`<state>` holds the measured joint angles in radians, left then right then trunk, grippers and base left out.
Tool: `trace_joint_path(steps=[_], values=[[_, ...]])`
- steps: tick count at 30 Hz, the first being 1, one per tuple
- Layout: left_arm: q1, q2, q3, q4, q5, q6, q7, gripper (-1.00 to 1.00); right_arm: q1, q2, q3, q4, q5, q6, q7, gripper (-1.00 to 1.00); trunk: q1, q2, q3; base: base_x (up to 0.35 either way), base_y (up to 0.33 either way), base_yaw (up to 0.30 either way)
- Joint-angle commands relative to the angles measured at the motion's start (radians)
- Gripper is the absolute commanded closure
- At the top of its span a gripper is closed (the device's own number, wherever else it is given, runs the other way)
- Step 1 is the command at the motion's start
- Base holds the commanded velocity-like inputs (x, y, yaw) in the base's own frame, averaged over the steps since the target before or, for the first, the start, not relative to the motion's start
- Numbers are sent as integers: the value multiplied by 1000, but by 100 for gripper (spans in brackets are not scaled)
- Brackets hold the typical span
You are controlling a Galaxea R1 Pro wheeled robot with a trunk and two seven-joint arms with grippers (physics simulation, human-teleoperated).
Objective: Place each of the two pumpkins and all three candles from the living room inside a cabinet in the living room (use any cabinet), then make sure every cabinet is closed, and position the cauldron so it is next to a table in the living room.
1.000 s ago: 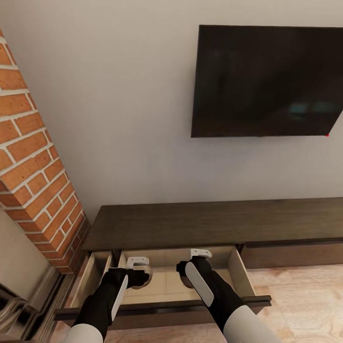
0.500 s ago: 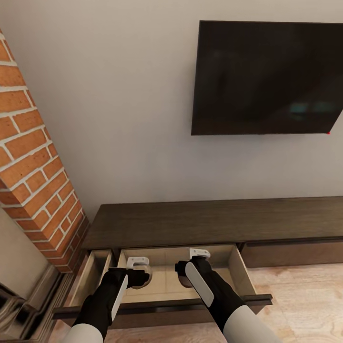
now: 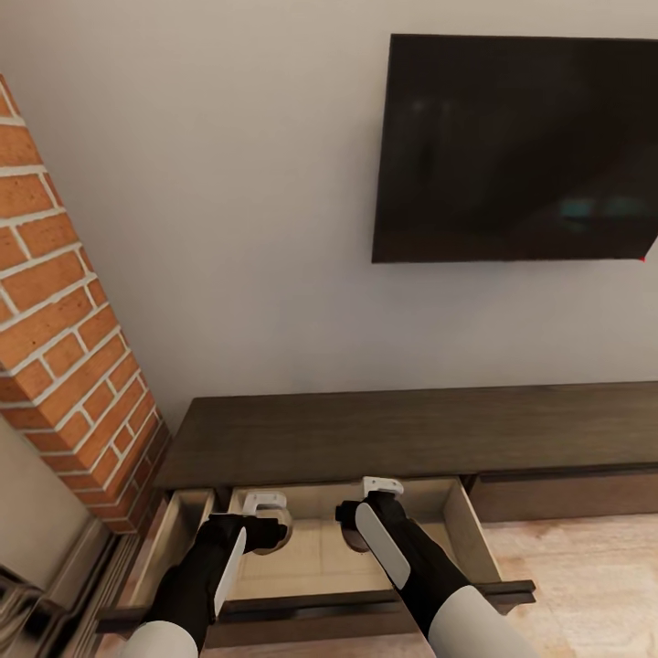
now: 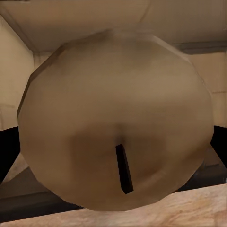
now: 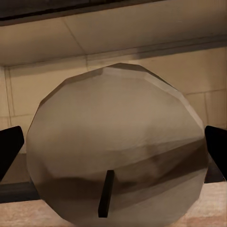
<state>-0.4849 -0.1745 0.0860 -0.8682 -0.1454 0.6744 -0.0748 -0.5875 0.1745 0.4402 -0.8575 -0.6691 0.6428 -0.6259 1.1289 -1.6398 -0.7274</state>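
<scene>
Left gripper (image 3: 265, 524): jaws spread around a beige candle (image 4: 116, 123), one black finger either side; right gripper (image 3: 366, 521): likewise clamped on a second candle (image 5: 118, 161). Both hang inside the open drawer (image 3: 457, 525) of the dark-brown cabinet (image 3: 411, 425), lower centre of the head view, below the wall television (image 3: 516, 151).

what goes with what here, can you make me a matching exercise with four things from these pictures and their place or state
Things:
1. left gripper
2. cabinet drawer
3. television
4. brick column

Places or states:
A. mounted on the wall above the cabinet
B. pulled open, pale inside
C. stands at the cabinet's left end
D. holds a beige candle over the open drawer

Pairs: 1-D, 2-B, 3-A, 4-C
</scene>
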Motion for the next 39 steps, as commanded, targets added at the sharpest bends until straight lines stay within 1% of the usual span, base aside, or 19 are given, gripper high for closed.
trace_joint_path(steps=[1,9,28,35,39], values=[[0,0,0,0,0,0,1,100,0,0,0,0,0,0,1,100,0,0,0,255,1,0],[0,0,0,0,1,0,0,100,0,0,0,0,0,1,0,100,0,0,0,63,0,0],[0,0,-4,7,0,-4,3,100,-2,0,0,0,0,5,0,100,73,-133,-60,1,0,0],[0,0,-37,9,1,-6,3,100,-2,0,0,0,0,4,0,100,100,-182,-81,0,0,0],[0,0,-41,13,1,-38,4,100,-2,0,0,0,0,3,0,100,115,-210,-94,0,0,0]])
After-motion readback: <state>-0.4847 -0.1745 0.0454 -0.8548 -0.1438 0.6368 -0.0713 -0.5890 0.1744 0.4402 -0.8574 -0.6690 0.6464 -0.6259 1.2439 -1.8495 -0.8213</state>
